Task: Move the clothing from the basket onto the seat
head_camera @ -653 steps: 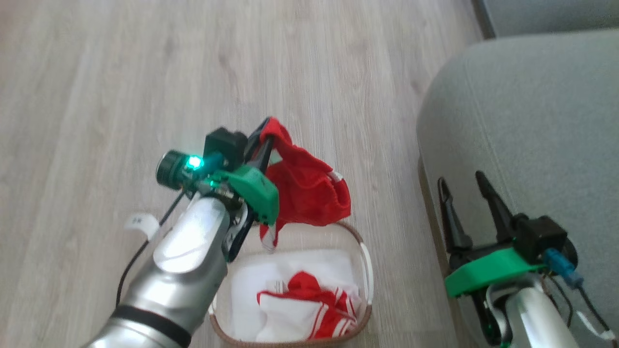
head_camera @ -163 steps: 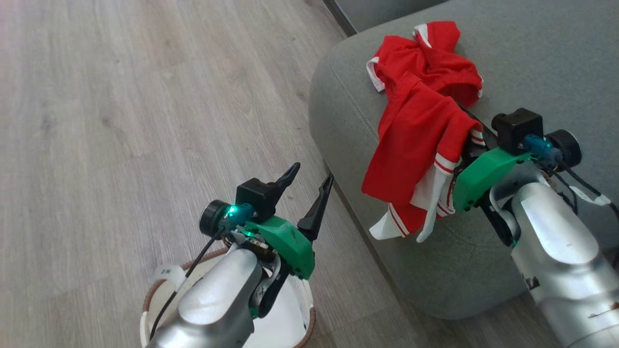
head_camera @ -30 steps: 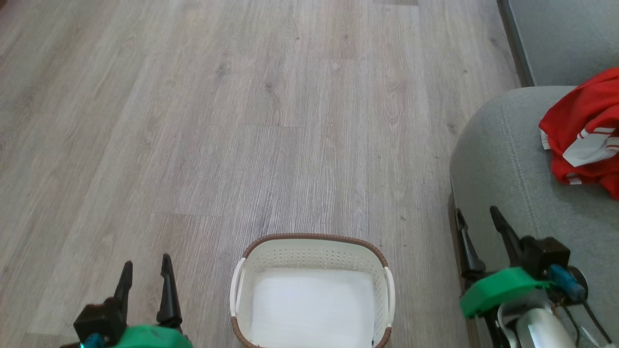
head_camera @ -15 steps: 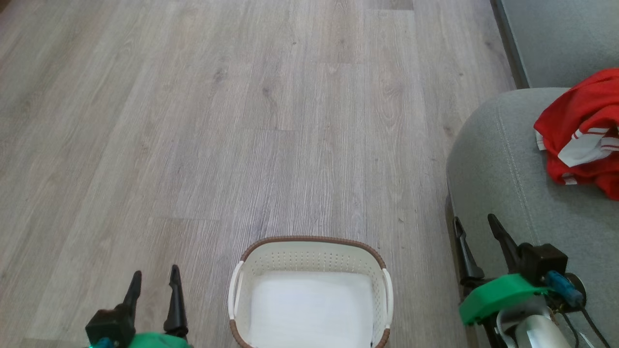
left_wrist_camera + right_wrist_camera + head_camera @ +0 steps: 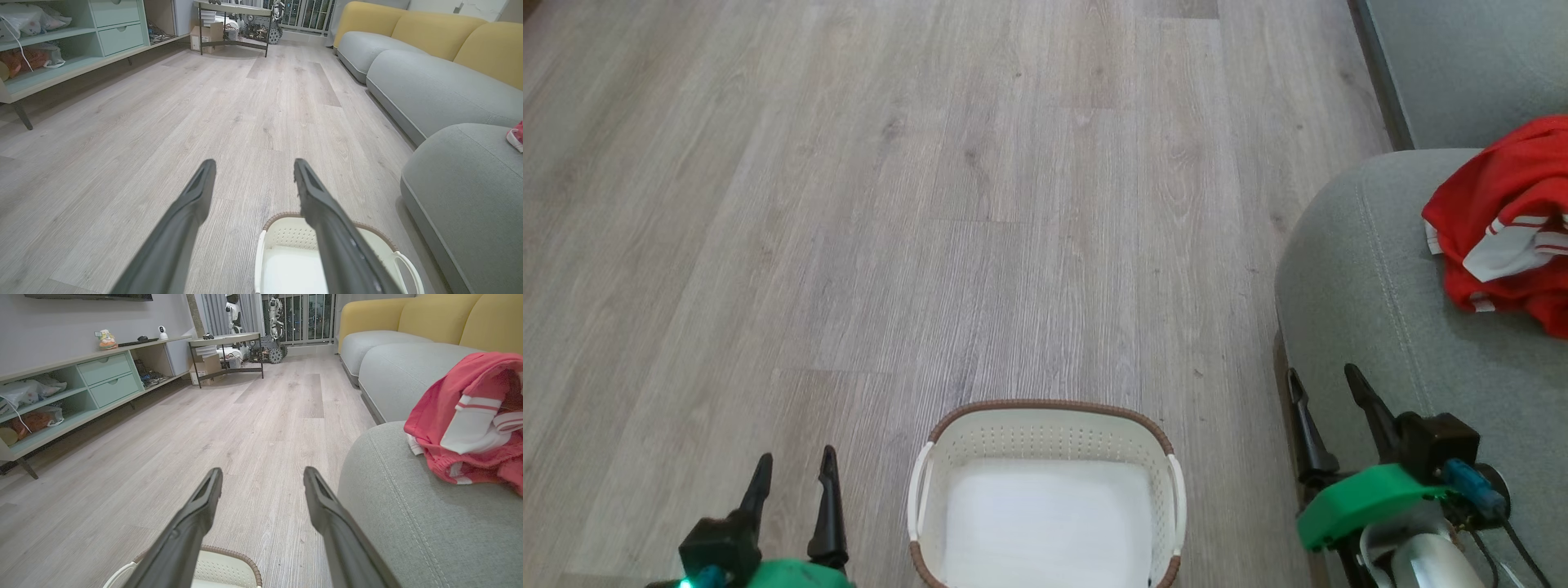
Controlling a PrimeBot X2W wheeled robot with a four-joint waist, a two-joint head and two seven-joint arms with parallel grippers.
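Note:
The red and white clothing (image 5: 1507, 224) lies bunched on the grey-green seat (image 5: 1372, 302) at the right; the right wrist view shows the clothing (image 5: 470, 420) on the seat (image 5: 408, 506) too. The cream basket (image 5: 1045, 433) with its brown rim stands on the floor at bottom centre, only its white bottom showing inside. My left gripper (image 5: 796, 474) is open, left of the basket, with nothing between its fingers. My right gripper (image 5: 1323, 388) is open at the seat's front edge, right of the basket, holding nothing. In the left wrist view the basket (image 5: 286, 239) sits below my left gripper (image 5: 253, 169).
Pale wood-plank floor (image 5: 931, 204) stretches ahead. A low mint-green cabinet (image 5: 61, 45) runs along the left wall, and a small metal-legged table (image 5: 226, 347) stands at the far end. More grey sofa cushions (image 5: 429, 90) with yellow backs (image 5: 433, 30) continue on the right.
The left gripper has shifted a little right and lower in the head view. The right gripper, basket and clothing stay put; both grippers remain open.

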